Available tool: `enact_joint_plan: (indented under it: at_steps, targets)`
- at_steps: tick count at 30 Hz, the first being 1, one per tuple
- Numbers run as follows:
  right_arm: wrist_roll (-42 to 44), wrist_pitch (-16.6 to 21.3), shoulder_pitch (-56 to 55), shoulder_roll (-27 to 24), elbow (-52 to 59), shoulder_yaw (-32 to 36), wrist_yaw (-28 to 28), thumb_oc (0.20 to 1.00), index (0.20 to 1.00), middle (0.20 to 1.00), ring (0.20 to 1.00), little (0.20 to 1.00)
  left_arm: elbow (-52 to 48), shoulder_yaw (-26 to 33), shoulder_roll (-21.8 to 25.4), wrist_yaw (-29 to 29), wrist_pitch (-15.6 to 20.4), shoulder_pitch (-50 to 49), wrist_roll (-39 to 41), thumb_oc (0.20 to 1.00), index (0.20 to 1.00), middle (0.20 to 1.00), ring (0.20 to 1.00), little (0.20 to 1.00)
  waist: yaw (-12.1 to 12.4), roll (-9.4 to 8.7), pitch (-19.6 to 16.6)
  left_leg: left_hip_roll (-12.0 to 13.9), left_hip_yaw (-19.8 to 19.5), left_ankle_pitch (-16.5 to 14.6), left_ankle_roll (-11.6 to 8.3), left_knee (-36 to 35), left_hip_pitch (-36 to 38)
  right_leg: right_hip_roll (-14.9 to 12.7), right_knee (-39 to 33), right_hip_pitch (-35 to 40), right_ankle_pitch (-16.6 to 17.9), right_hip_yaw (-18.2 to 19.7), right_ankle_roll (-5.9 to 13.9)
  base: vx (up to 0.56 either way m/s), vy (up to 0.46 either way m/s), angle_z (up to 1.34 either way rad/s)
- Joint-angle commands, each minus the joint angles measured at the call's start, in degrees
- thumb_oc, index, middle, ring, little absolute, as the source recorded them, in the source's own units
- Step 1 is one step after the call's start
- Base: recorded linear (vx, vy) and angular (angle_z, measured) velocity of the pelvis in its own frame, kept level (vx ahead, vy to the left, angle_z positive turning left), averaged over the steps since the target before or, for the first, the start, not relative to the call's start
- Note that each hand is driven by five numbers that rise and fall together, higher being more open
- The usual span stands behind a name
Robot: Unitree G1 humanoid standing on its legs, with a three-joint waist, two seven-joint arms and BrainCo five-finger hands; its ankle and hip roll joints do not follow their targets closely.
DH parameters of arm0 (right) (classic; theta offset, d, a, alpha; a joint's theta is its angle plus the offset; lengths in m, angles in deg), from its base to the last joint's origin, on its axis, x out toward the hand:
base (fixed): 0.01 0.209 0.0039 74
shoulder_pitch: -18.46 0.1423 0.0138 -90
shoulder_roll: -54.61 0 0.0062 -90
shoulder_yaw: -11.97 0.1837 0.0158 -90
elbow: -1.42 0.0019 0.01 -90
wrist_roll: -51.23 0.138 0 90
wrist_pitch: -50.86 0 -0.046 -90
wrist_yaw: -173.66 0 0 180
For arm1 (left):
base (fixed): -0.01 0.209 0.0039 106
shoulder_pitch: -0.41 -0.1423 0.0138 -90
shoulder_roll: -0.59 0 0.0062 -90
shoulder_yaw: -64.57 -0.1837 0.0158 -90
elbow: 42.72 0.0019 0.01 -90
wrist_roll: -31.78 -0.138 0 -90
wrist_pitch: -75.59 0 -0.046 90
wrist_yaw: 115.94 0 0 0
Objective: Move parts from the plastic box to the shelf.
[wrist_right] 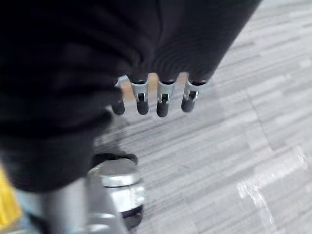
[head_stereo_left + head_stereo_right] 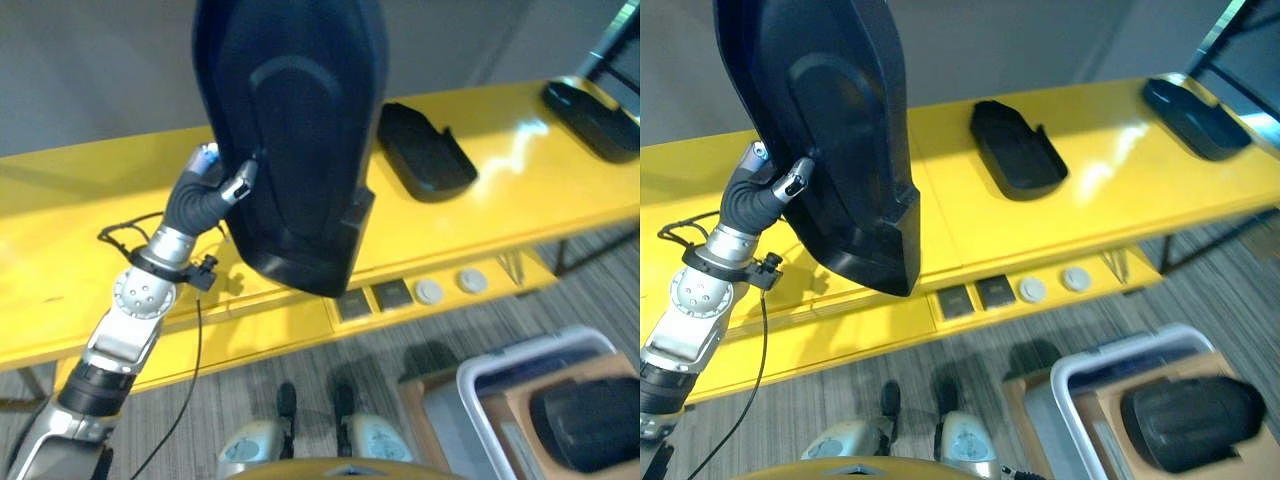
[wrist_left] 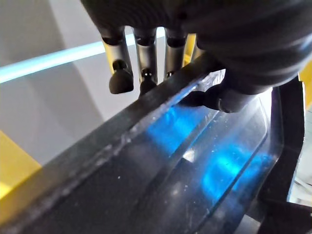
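Big black part (image 2: 290, 130) held up over the yellow shelf (image 2: 520, 180), its edge pinched by left robot hand (image 2: 228, 185), fingers (image 3: 146, 63) on one side, thumb on the other. Two more black parts (image 2: 425, 150) lie on shelf. Plastic box (image 2: 480, 375) on floor w/ another part. Right robot hand (image 1: 156, 97) over floor, fingers relaxed, empty.
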Motion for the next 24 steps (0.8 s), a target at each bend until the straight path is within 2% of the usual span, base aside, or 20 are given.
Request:
enact_joint_plan:
  at_steps: [1,2,3,4,5,7,9,10,12,16,17,19,21,22,23,24]
  targets:
    - [-1.2,-1.4,0.6,0.2,-0.5,-3.2,-2.0,1.000,1.000,1.000,1.000,1.000,-3.2,3.5,-2.2,1.9,-0.9,0.7,2.1,0.200,0.200,0.200,0.200,0.200,0.1,0.02,-1.6,4.3,3.3,-4.9,-5.55,-0.5,-2.8,0.4,-3.2,5.5,-5.0,-2.9,0.88,-0.07,-0.080,0.15]
    - [0.4,-0.7,0.1,0.1,-0.6,-3.1,-1.4,1.000,1.000,1.000,1.000,1.000,-2.7,3.4,-2.5,1.0,-0.6,0.5,2.0,0.200,0.200,0.200,0.200,0.200,0.0,0.14,-1.2,5.2,7.0,-4.3,-6.06,-0.5,-3.5,-0.1,-3.6,6.3,-5.3,-4.6,0.84,-0.12,-0.010,0.26]
    - [4.1,-0.4,-0.4,-0.5,-0.5,-2.5,-0.5,1.000,1.000,1.000,1.000,1.000,-1.9,3.0,-3.0,-0.4,-0.5,0.1,2.7,0.200,0.200,0.200,0.200,0.200,-0.4,0.18,-0.7,6.9,12.6,-3.9,-6.70,0.7,-4.3,-1.3,-4.1,7.3,-5.4,-7.7,0.81,-0.10,0.036,0.52]
    - [5.1,-0.3,-0.5,-0.7,-0.5,-2.2,-0.1,1.000,1.000,1.000,1.000,1.000,-1.6,2.8,-3.1,-0.6,-0.6,0.0,3.1,0.200,0.200,0.200,0.200,0.200,-0.5,0.17,-0.6,7.3,13.5,-4.0,-6.86,1.3,-4.6,-1.7,-4.1,7.4,-5.5,-8.3,0.77,-0.10,0.083,1.06]
    - [6.6,-0.5,-0.4,-1.2,-0.2,-1.7,0.4,1.000,1.000,1.000,1.000,1.000,-1.3,2.7,-3.2,-0.3,-0.6,-0.7,3.2,0.200,0.200,0.200,0.200,0.200,-0.6,0.02,-0.3,8.0,13.2,-5.0,-7.00,3.2,-4.5,-2.7,-4.2,7.6,-5.4,-8.6,0.80,-0.06,0.103,1.32]
    - [5.9,-1.7,1.0,-2.6,-0.2,-1.3,0.5,1.000,1.000,1.000,1.000,1.000,-1.2,2.4,-3.0,0.9,-1.3,-3.0,3.0,0.200,0.200,0.200,0.200,0.200,-0.5,-0.02,-0.7,8.6,9.4,-7.7,-6.94,4.7,-2.0,-4.2,-4.9,6.1,-4.1,-7.5,1.05,-0.05,0.165,0.72]
    - [5.7,-1.8,1.2,-2.9,-0.3,-1.4,0.4,1.000,1.000,1.000,1.000,1.000,-1.2,2.4,-2.9,1.4,-2.2,-3.5,3.5,0.200,0.200,0.200,0.200,0.200,-0.5,0.18,-0.9,8.8,9.1,-7.8,-7.11,3.8,-0.8,-4.3,-5.5,6.1,-3.6,-7.3,1.19,0.03,0.142,-0.26]
    - [5.0,-2.1,1.2,-3.0,-0.2,-1.1,0.5,1.000,1.000,1.000,1.000,1.000,-0.8,2.0,-2.4,1.6,-4.0,-3.6,5.8,0.200,0.200,0.200,0.200,0.200,-1.0,0.78,-1.2,8.8,8.5,-7.7,-7.32,2.2,0.7,-4.4,-6.0,6.4,-3.1,-6.8,1.57,0.11,0.153,-0.21]
    - [5.2,-2.0,1.0,-2.6,0.0,-0.9,0.3,1.000,1.000,1.000,1.000,1.000,0.0,1.4,-2.4,1.2,-5.7,-2.8,8.0,0.200,0.200,0.200,0.200,0.200,-1.5,0.97,-1.7,8.9,9.1,-7.5,-7.42,1.1,2.0,-4.5,-6.1,6.7,-2.6,-6.6,2.25,0.16,0.096,-0.06]
    - [2.8,-2.7,0.0,-0.9,1.1,-3.1,-1.9,1.000,1.000,1.000,1.000,1.000,3.1,-2.6,-3.3,4.0,-13.2,2.4,9.6,0.200,0.200,0.200,0.200,0.200,-3.3,1.23,-2.6,8.4,9.4,-8.6,-6.78,-0.5,2.9,-4.9,-6.6,6.4,-2.2,-5.8,3.36,0.10,0.049,-0.04]
    - [3.1,-2.8,-0.5,-0.6,1.5,-3.5,-1.8,1.000,1.000,1.000,1.000,1.000,4.5,-3.5,-3.5,6.2,-13.6,3.8,8.1,0.200,0.200,0.200,0.200,0.200,-3.9,1.26,-2.6,8.4,9.8,-8.8,-6.76,-0.5,2.9,-5.0,-6.7,6.2,-2.1,-5.7,3.52,0.03,0.018,0.00]
    - [3.7,-3.4,-1.1,-0.3,2.3,-4.2,-1.2,1.000,1.000,1.000,1.000,1.000,6.7,-4.5,-3.8,7.1,-15.1,5.8,10.6,0.200,0.200,0.200,0.200,0.200,-4.8,1.27,-2.6,8.4,10.3,-9.0,-6.73,-0.5,2.9,-4.9,-6.8,6.0,-2.1,-5.3,3.64,0.02,0.030,-0.05]
    - [2.3,-4.1,-1.8,-0.7,2.9,-4.8,-1.4,1.000,1.000,1.000,1.000,1.000,11.8,-5.9,-6.4,10.4,-16.4,9.2,13.1,0.200,0.200,0.200,0.200,0.200,-6.9,1.38,-2.4,8.2,11.0,-9.1,-6.74,-0.5,2.7,-3.8,-6.4,5.3,-2.7,-4.0,3.07,0.03,0.059,-0.12]
    - [2.2,-4.3,-1.9,-0.8,2.9,-4.8,-1.5,1.000,1.000,1.000,1.000,1.000,12.6,-6.1,-6.7,11.0,-16.6,9.8,13.5,0.200,0.200,0.200,0.200,0.200,-7.1,1.42,-2.3,8.2,11.1,-9.0,-6.76,-0.5,2.7,-3.7,-6.4,5.2,-2.7,-3.8,3.02,0.05,0.052,-0.19]
    - [1.1,-4.9,-2.6,-1.2,3.1,-5.3,-1.9,1.000,1.000,1.000,1.000,1.000,17.6,-6.9,-8.6,12.9,-17.2,13.0,14.4,0.200,0.200,0.200,0.200,0.200,-8.7,1.34,-1.9,8.4,12.0,-8.9,-6.80,-0.5,2.6,-3.3,-6.7,4.9,-2.8,-2.2,2.86,0.04,0.027,-0.29]
    - [1.1,-5.0,-2.6,-1.2,3.1,-5.4,-1.9,1.000,1.000,1.000,1.000,1.000,17.9,-7.0,-8.7,12.9,-17.5,13.3,14.5,0.200,0.200,0.200,0.200,0.200,-8.8,1.32,-1.9,8.4,12.0,-8.9,-6.81,-0.5,2.6,-3.3,-6.7,4.9,-2.8,-2.1,2.85,0.03,0.020,-0.33]
